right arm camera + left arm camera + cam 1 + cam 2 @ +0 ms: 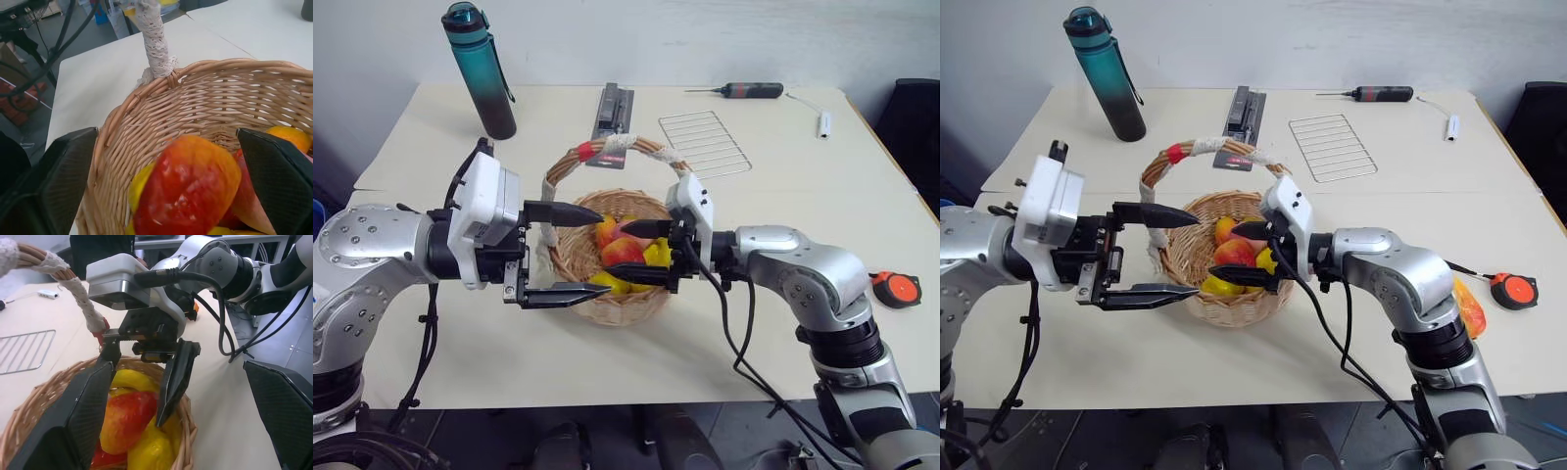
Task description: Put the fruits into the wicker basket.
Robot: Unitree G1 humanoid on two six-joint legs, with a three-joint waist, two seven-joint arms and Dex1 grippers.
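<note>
The wicker basket (628,307) stands mid-table, its lace-wrapped handle (607,149) arching over it. Several fruits lie inside: a red-orange one (188,191) on top, yellow ones (146,453) beneath, an orange one (288,137) further back. My right gripper (615,252) reaches in over the right rim, open, the red-orange fruit lying just below and between its fingers with gaps on both sides. My left gripper (605,254) is wide open at the basket's left side, one finger over the rim, the other along the front wall. An orange-yellow fruit (1469,307) lies on the table, partly hidden by my right forearm.
A teal bottle (481,69) stands at the back left. A grey bar (615,108), a wire rack (705,142), a screwdriver (744,90) and a white adapter (823,123) lie behind the basket. A red-orange tape measure (901,290) sits at the right edge.
</note>
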